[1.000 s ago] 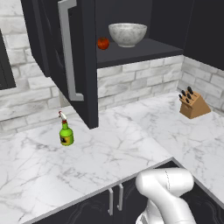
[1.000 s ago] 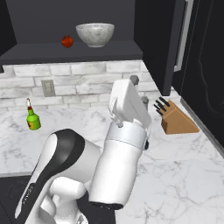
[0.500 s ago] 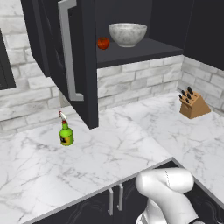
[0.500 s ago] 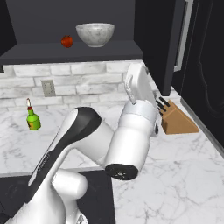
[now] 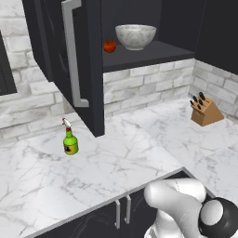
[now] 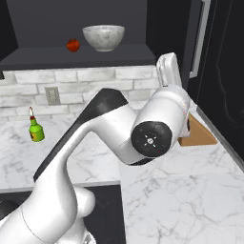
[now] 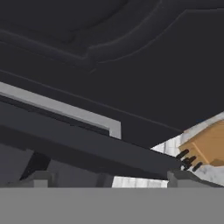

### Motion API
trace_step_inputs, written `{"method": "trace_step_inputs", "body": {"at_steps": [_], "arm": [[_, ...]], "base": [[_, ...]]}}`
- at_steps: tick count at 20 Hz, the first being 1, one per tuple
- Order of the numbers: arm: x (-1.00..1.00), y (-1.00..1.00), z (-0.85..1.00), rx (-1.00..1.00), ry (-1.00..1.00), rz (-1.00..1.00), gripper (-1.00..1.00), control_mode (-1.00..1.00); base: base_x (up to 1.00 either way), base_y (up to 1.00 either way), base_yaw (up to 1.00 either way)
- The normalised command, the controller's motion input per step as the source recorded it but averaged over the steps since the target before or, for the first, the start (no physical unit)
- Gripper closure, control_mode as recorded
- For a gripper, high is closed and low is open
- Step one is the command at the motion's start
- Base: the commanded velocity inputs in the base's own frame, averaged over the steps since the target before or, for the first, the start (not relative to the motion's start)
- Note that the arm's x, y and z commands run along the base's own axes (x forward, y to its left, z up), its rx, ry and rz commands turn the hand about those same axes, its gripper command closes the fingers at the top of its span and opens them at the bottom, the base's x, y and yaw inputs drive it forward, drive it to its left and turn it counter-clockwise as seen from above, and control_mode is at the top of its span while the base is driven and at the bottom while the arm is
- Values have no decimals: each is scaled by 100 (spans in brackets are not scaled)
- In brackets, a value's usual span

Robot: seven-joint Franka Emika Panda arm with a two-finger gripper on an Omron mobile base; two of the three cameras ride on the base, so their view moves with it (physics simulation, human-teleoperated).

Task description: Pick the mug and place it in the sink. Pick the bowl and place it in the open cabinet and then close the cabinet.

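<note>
My gripper (image 7: 107,178) is spread wide and holds nothing; its two tips rise close before a carved black cabinet (image 7: 131,52) door panel with one silver bar handle (image 7: 65,111). One knife block (image 7: 205,146) peeks in at my right. Behind the door, one bowl (image 5: 135,36) sits on the open cabinet's shelf with one red fruit (image 5: 109,45) just beside it. One green bottle (image 5: 70,142) stands on the marble counter (image 5: 116,158). The right base view adds a wall outlet (image 6: 51,96).
</note>
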Motion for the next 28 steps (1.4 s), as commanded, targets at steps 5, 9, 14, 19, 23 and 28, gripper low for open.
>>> {"method": "trace_step_inputs", "body": {"at_steps": [5, 9, 14, 19, 23, 28], "arm": [[9, -25, 8, 0, 26, -7, -100, -100], [27, -28, 0, -3, 24, -19, -100, -100], [48, -44, -6, -8, 23, -29, -100, -100], [72, -14, -19, -11, -1, -17, -100, -100], [35, -48, -33, 3, -21, 2, -100, -100], [0, -37, -69, 39, -30, 10, -100, -100]], "base": [[0, 0, 0], [0, 0, 0], [0, 0, 0], [0, 0, 0], [0, 0, 0], [0, 0, 0]]}}
